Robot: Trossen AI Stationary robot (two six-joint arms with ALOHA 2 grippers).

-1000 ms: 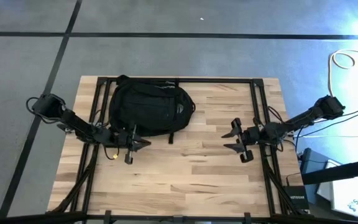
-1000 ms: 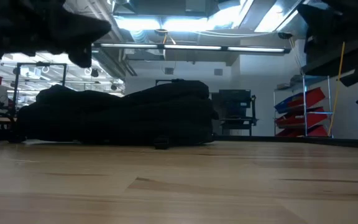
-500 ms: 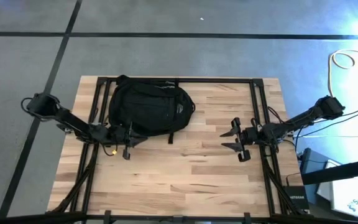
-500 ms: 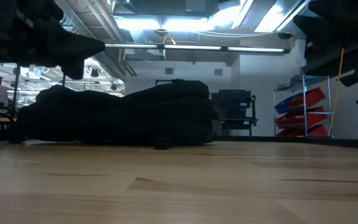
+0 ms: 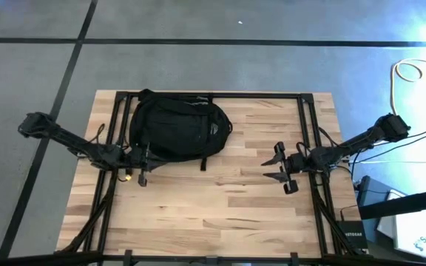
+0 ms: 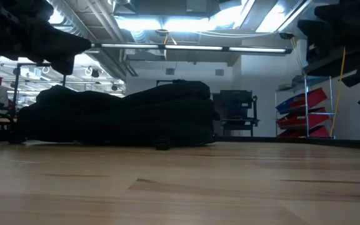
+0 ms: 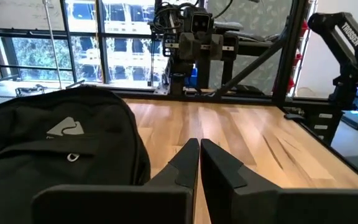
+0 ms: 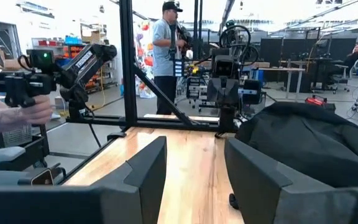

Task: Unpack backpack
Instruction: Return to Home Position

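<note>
The backpack (image 5: 177, 131) lies flat on the surface (image 5: 235, 199), toward its far left. It looks soft and saggy, so the top loop (image 5: 146, 93) is likely the best hold. The left pincer (image 7: 199, 145) is closed and empty beside it. The right pincer (image 8: 194, 149) gapes empty, well apart.

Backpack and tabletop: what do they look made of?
The backpack looks like soft black matte fabric: it slumps and creases. Probably nylon or polyester, but the weave cannot be told. The table looks like pale wood strips joined edge to edge, smooth with a slight sheen; staggered plank seams show it.
</note>
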